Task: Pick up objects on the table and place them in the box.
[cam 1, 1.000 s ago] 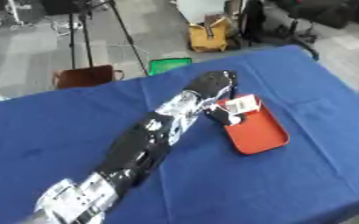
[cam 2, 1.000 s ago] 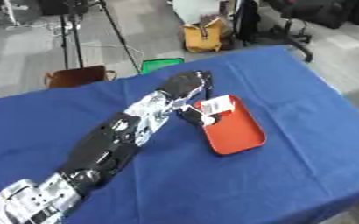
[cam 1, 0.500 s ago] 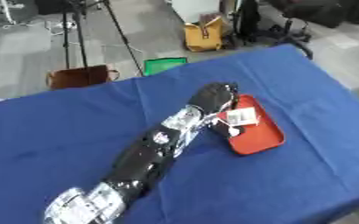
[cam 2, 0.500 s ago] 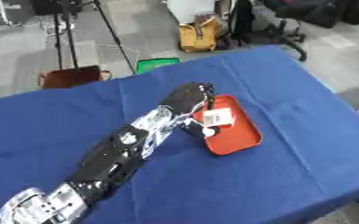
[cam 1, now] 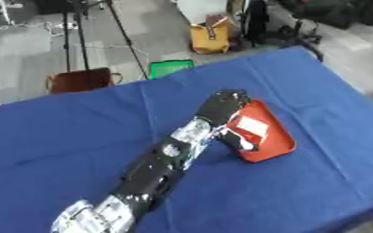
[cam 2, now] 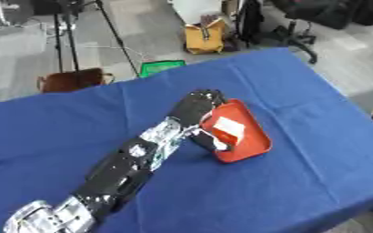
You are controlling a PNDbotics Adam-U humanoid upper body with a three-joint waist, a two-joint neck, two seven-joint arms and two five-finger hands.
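Since the earlier frames, the white-and-red item went from being held in the robot hand over the tray to lying inside the tray; camera also shifted, so the whole scene sat differently in frame.

Left eye view: left arm (cam 1: 154, 168) came in from the lower left and ran diagonally up to centre frame. Left robot hand (cam 1: 221, 105) sat at the upper-left rim of the orange tray (cam 1: 279, 136), back of the hand up, fingers over the tray's near corner. Couldn't tell whether the fingers were spread or curled. White-and-red item (cam 1: 253, 127), a small box, lay inside the tray, just right of the hand; couldn't tell if it was touching the hand. A dark part of the hand, possibly the thumb, reached down along the tray's left edge. Tray sat tilted on the blue table (cam 1: 54, 132), right of centre. Off the table at upper frame: a green box (cam 1: 168, 68), a brown bin (cam 1: 78, 79), a yellow bag (cam 1: 209, 38).

Right eye view: same layout, shifted a little left. Hand (cam 2: 194, 104) at the tray's (cam 2: 253, 139) upper-left rim, white-and-red item (cam 2: 228, 127) in the tray's middle, table (cam 2: 38, 136) otherwise blue cloth. Right robot hand didn't show in either view.
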